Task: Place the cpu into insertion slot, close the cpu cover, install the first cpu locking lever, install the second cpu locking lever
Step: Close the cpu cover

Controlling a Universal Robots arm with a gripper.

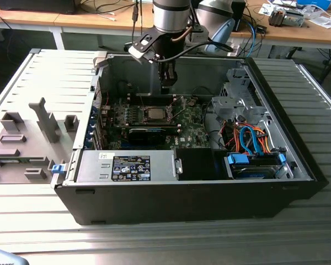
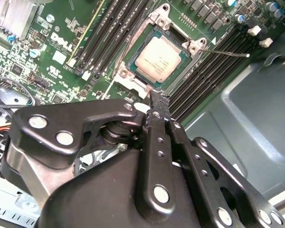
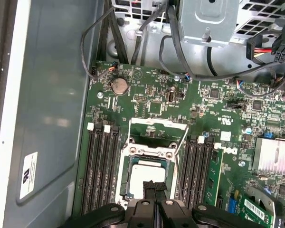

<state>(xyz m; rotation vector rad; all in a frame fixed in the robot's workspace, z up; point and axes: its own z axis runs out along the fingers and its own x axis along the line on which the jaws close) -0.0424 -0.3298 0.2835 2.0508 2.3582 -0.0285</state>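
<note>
The pincer (image 3: pixel 154 186) is hanging inside the open computer case (image 1: pixel 182 204), fingers pressed together and holding nothing, over one edge of the cpu (image 3: pixel 147 172). The cpu is lying in its socket between rows of memory slots (image 3: pixel 100 166). A thin lever wire (image 2: pixel 228 52) is sticking out beside the socket, and cables (image 1: pixel 248 138) are lying well apart

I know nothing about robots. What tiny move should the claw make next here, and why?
Probably a short sideways move toward the raised cover, to tip it shut. The cpu already lies in its socket, the cover looks open beside it, and the claw, shut and empty, hangs just above.
</note>
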